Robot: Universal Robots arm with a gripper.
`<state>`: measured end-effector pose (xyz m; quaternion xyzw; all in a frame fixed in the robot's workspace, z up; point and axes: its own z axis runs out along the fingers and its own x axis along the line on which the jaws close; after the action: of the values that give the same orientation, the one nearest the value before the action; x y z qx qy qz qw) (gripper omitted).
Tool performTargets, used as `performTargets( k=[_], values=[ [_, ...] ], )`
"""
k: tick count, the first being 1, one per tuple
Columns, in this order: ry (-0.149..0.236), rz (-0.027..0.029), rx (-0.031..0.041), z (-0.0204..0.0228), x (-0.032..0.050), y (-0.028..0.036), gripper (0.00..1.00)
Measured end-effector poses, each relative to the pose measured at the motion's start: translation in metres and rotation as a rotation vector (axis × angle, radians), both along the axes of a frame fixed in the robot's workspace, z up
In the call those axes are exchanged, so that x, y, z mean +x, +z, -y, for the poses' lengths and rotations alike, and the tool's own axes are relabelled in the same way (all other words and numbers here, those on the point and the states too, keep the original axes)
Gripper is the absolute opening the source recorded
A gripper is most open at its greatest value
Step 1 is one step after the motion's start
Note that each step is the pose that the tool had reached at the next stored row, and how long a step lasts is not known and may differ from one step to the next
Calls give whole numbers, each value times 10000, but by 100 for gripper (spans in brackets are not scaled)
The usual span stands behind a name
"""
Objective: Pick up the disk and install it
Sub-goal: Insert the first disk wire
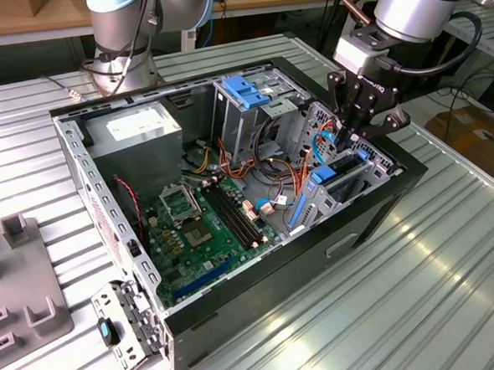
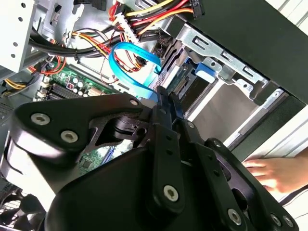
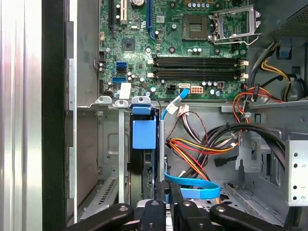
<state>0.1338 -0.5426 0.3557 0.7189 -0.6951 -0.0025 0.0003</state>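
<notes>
The disk point(image 1: 335, 180), silver-grey in a bright blue carrier, stands on edge in the lower drive bay at the side of the open computer case point(image 1: 375, 219) on the exterior view's right. In the first wrist view its blue tab point(image 3: 144, 134) sits between the bay's metal walls. My gripper point(image 1: 347, 141) hangs just above the bay, fingers pressed together with nothing visibly between them. In both wrist views the shut gripper point(image 2: 165, 94) point(image 3: 167, 187) is right beside the disk's connector end point(image 2: 185, 84), next to a blue flat cable point(image 2: 130, 62).
A tall grey cage with a fixed blue bracket point(image 1: 245, 89) rises beside the bay. The motherboard point(image 1: 203, 217), power supply point(image 1: 134, 129) and loose cable bundles point(image 3: 202, 144) lie in the case. A person's hand point(image 2: 274, 175) rests outside the case wall. Grey fixtures point(image 1: 18, 274) stand at the table's left.
</notes>
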Motion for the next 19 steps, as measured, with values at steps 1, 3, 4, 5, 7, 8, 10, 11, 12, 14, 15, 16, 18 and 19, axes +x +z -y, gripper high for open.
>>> performTargets(
  k=[1, 3, 4, 5, 7, 8, 10, 11, 12, 14, 15, 16, 18, 19],
  values=[
    [121, 1, -1, 2, -2, 0, 16],
    [648, 1, -6, 10, -6, 1, 16],
    [783, 1, -12, 14, -9, 1, 16],
    [854, 0, -21, 19, -13, 0, 16],
    [970, 0, -31, 32, -28, 0, 16],
    [1016, 0, -32, 36, -39, -2, 16],
    [1107, 1, -35, 45, -60, -5, 16],
    [1184, 2, -38, 57, -72, -7, 16],
    [1258, 5, -38, 69, -76, -10, 16],
    [1518, 91, -41, 96, -81, -21, 16],
    [1563, 121, -44, 99, -85, -22, 16],
    [1582, 145, -47, 102, -92, -22, 16],
    [1608, 178, -48, 104, -113, -25, 16],
    [1615, 187, -48, 105, -122, -27, 16]
  ],
)
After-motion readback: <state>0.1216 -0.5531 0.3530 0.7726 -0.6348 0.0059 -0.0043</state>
